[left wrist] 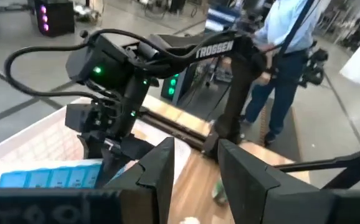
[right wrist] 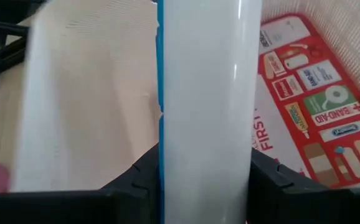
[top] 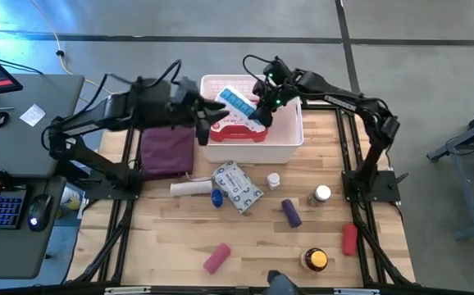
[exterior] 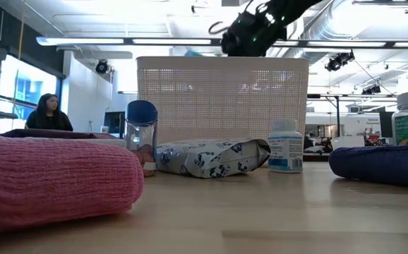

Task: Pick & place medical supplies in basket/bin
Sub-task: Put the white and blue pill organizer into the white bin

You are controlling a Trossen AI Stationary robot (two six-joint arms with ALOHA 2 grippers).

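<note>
The right gripper is above the white basket, and its fingers grip one blue-white box. One red first-aid case lies inside the basket. The left gripper hovers at the basket's left rim; its fingers are apart with nothing between them. On the table lie one wipes packet, four rolls (beige, pink, purple, red), three small bottles and one amber jar.
</note>
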